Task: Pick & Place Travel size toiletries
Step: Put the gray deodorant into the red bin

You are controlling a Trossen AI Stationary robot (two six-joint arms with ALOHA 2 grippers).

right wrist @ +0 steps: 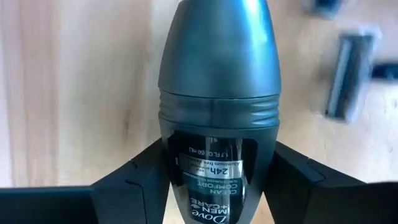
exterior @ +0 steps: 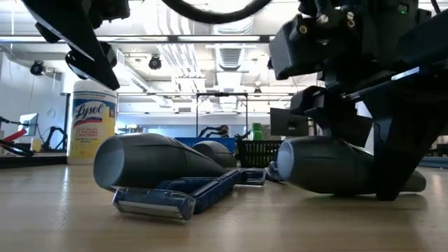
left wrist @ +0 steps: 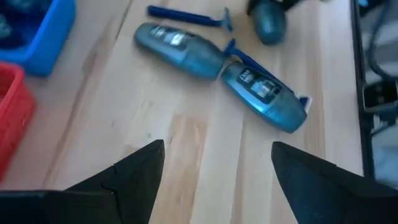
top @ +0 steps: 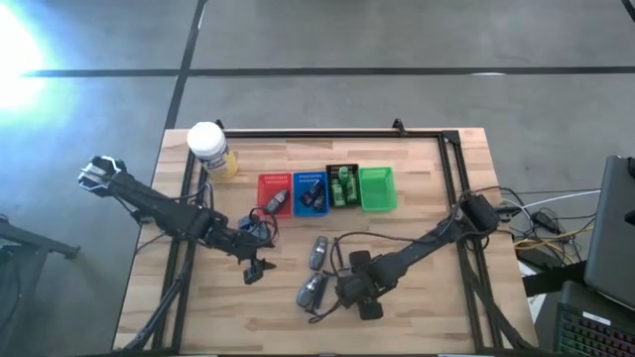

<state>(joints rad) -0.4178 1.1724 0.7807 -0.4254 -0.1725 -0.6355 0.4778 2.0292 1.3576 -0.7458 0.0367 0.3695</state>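
Observation:
My right gripper [top: 319, 294] [right wrist: 217, 163] is shut on a dark grey oblong tube [top: 312, 291] [exterior: 329, 168] near the table's near edge. Two more grey tubes [left wrist: 180, 46] [left wrist: 264, 96] lie end to end on the wood, also seen as a tube pair [top: 319, 252], with blue razors [left wrist: 189, 15] [exterior: 182, 196] beside them. My left gripper [top: 255, 271] [left wrist: 217, 155] hovers open to their left, touching nothing. Green little bottles [top: 343, 186] stand in the black tray. My right gripper pinches the grey tube between its two fingers at the labelled body [right wrist: 180, 168], behind the cap. The fingers [right wrist: 134, 177] point nearly straight down, one on each side of the tube, whose rounded cap [right wrist: 217, 43] points away from the wrist. In the low view the tube lies flat, low on the wood.
Red tray [top: 275, 193], blue tray [top: 311, 191], black tray [top: 342, 171] and green tray [top: 377, 188] stand in a row at mid-table. A white-capped yellow jar [top: 210, 149] [exterior: 93, 126] stands at the far left corner. A black frame rail [top: 327, 134] borders the table; cables lie at the right.

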